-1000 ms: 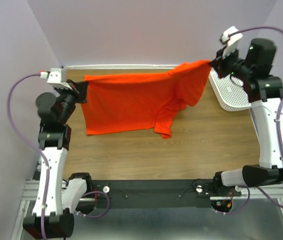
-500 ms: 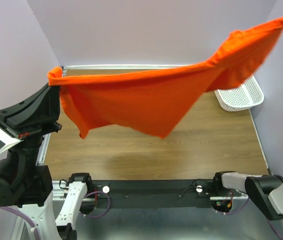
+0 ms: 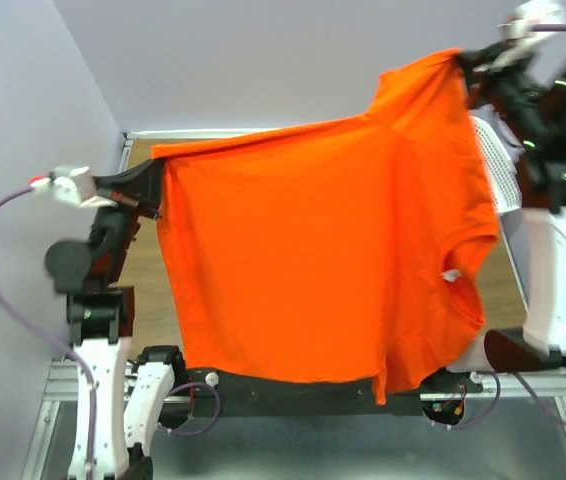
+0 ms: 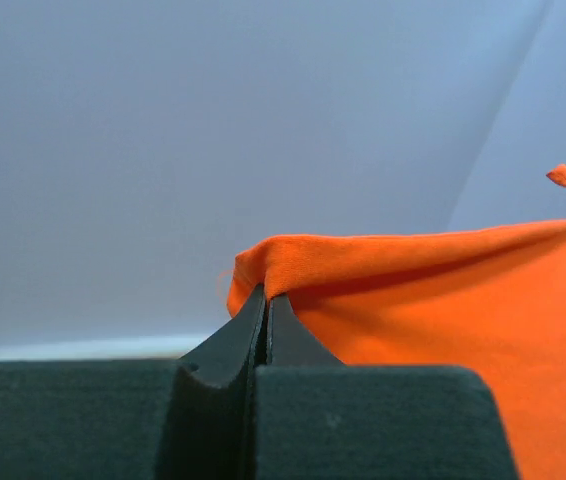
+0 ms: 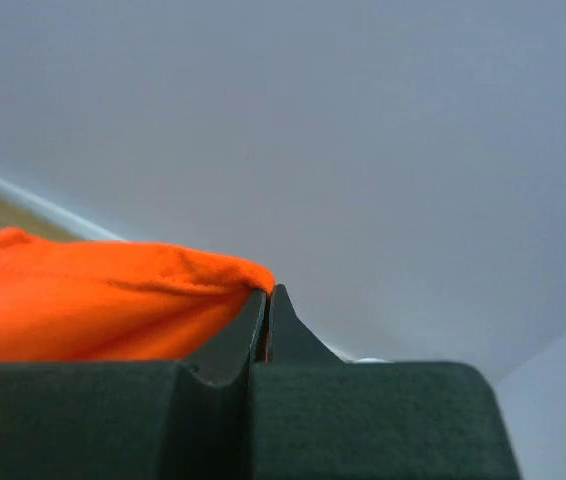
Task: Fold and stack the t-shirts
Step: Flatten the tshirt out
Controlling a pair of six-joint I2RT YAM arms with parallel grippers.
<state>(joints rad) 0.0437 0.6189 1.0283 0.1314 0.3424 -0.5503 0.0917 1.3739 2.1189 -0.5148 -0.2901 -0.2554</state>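
A bright orange-red t-shirt (image 3: 323, 250) hangs spread out in the air above the table, held by two corners, and hides most of the tabletop. My left gripper (image 3: 155, 172) is shut on its left top corner; in the left wrist view (image 4: 266, 296) the cloth (image 4: 433, 300) comes out between the closed jaws. My right gripper (image 3: 463, 62) is shut on the right top corner, higher and farther back; in the right wrist view (image 5: 267, 292) the cloth (image 5: 93, 295) is pinched in the jaws. A sleeve (image 3: 473, 260) droops at the right.
A white perforated basket (image 3: 496, 165) stands at the back right, mostly hidden behind the shirt and the right arm. A strip of wooden table (image 3: 148, 290) shows at the left. Purple walls close in the back and both sides.
Both arms have swung the shirt: it was stretched high and wide half a second ago, and now hangs lower as a broad flat sheet. The left gripper dropped and moved right.
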